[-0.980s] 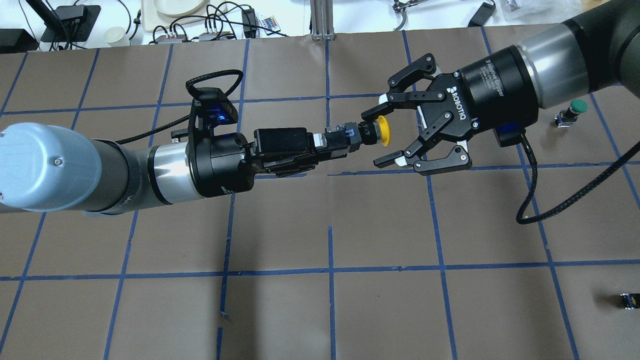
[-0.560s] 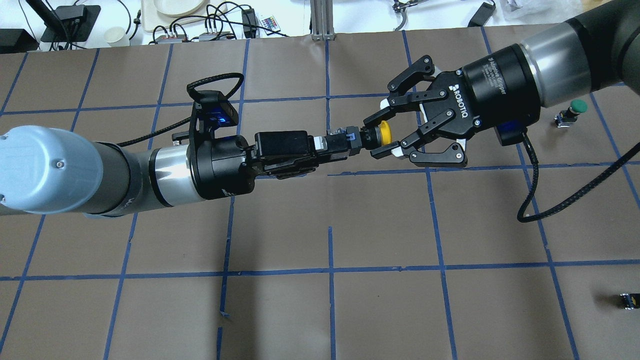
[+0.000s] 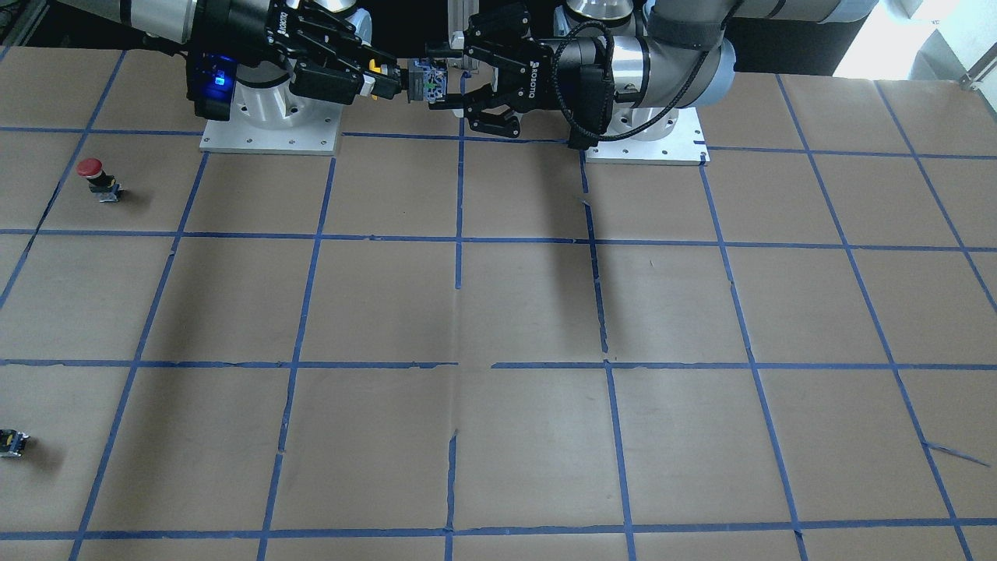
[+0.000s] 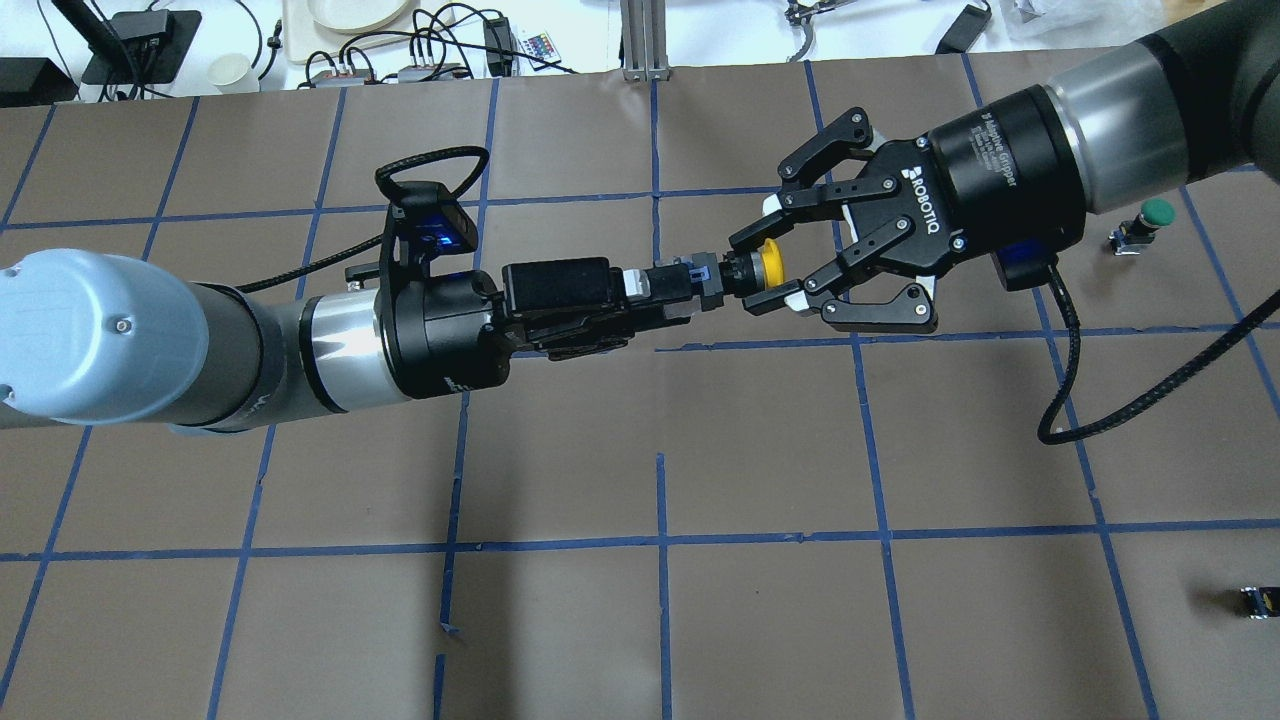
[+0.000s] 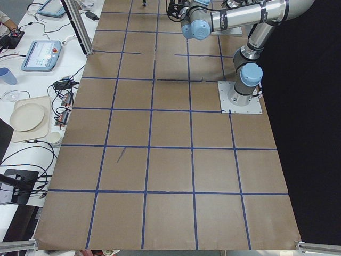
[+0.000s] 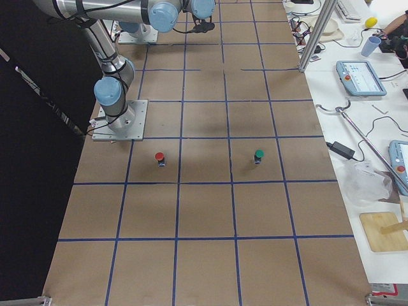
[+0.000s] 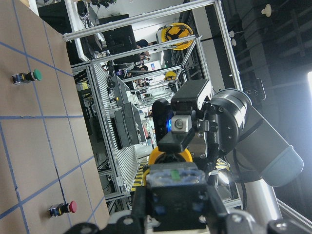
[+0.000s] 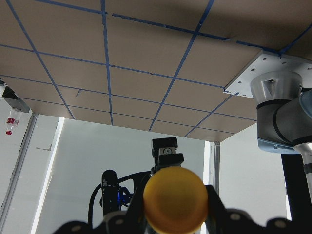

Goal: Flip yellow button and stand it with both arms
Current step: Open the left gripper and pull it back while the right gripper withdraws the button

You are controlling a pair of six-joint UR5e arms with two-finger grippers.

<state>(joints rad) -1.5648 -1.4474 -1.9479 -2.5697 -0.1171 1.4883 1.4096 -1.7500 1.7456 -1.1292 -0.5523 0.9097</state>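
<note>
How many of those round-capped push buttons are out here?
3: yellow button held in mid-air; red button and green button apart on the table, on the robot's right. None seems hidden.

Bright, even light from above covers the brown desk (image 4: 760, 620). In the overhead view soft, broad shadows lie on it below the yellow button (image 4: 768, 268). In the right wrist view the button's cap looms blurred, with washed-out white behind it. In the front-facing view glare burns out the corner far right of the button.

Brown table (image 4: 760, 450) with blue tape grid, red-capped button (image 3: 95, 178), green-capped button (image 4: 1145, 225)
</note>
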